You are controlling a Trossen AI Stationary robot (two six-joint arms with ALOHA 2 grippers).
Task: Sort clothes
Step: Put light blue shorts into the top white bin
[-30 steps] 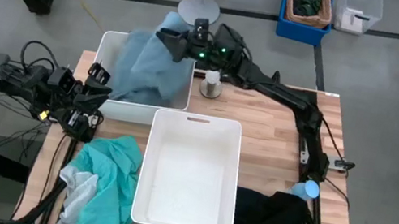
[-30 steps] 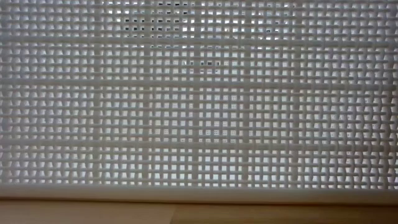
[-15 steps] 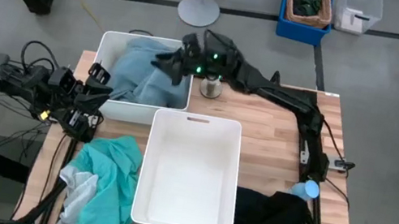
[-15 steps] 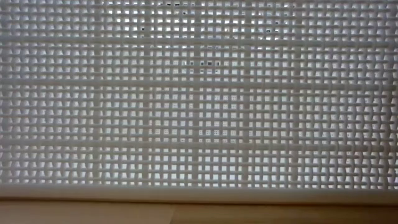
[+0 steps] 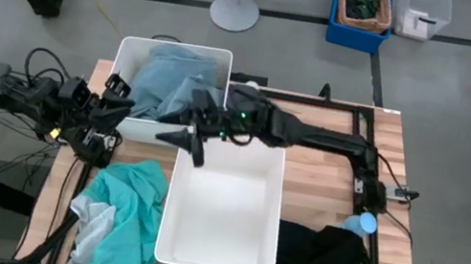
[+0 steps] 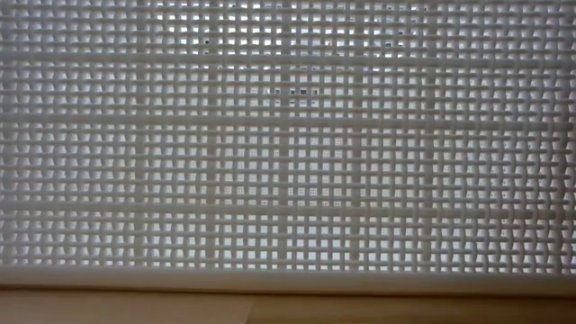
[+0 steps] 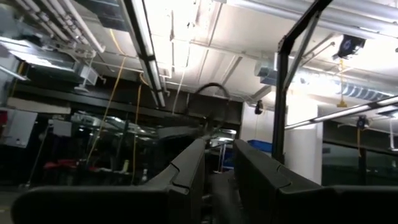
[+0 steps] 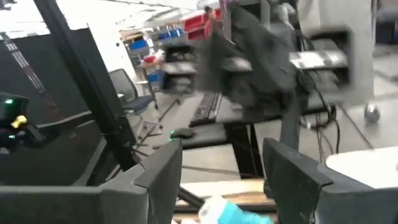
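The dusty light-blue garment (image 5: pixel 170 77) lies bunched inside the far-left white bin (image 5: pixel 128 50). The bright teal garment with a pale part (image 5: pixel 116 218) lies on the table at the near left, against the centre white bin (image 5: pixel 264 254). Black garments (image 5: pixel 319 263) lie heaped at the near right. My right gripper (image 5: pixel 185 141) is open and empty above the centre bin's far-left corner; its fingers stand wide apart in the right wrist view (image 8: pixel 221 177). My left gripper (image 5: pixel 115 96) waits at the table's left edge, pointing up, its fingers a little apart (image 7: pixel 219 177).
A small light-blue bottle (image 5: pixel 360 224) stands by the right arm's base, next to the black heap. The centre bin's mesh wall (image 6: pixel 288 144) fills the low view. Bare wood shows at the far right of the table (image 5: pixel 326 168).
My right gripper has let go of the light-blue garment, which has dropped from hanging over the far bin's far rim to lying inside that bin. The gripper has then swung toward the table's near edge and down, to the centre bin's far-left corner.
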